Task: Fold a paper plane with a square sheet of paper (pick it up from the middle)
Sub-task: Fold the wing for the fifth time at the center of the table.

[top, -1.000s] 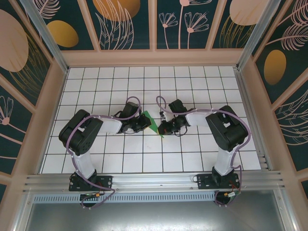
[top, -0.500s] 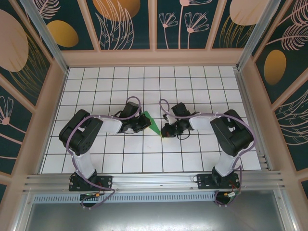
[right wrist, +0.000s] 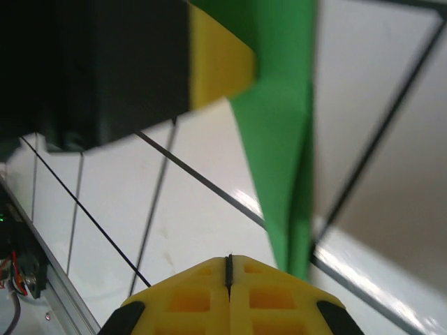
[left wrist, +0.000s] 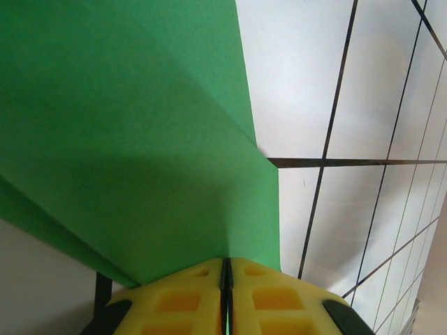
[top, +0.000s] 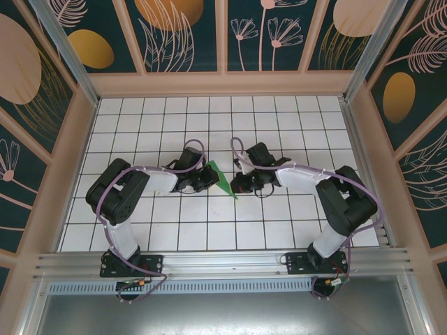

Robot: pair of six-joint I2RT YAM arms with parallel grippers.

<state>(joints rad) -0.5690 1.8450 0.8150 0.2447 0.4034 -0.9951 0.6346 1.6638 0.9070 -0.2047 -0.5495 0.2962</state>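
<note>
Judging from the overhead view, the thin green sheet of paper [top: 221, 179] is well along. It is already a narrow creased wedge with a pointed end, sitting mid-way across the white gridded worktop [top: 140, 125] between the arms, and I'd say the final creases remain. The left pincer [left wrist: 225, 265] is clenched on the paper's edge, and its wrist view shows layered folds. The right pincer [right wrist: 229, 262] is clenched empty, with the paper's tip just beside it, which is unclear from overhead.

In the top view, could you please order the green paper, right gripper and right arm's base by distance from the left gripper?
1. Green paper, held by left gripper.
2. Right gripper, just right.
3. Right arm's base, near edge.
</note>
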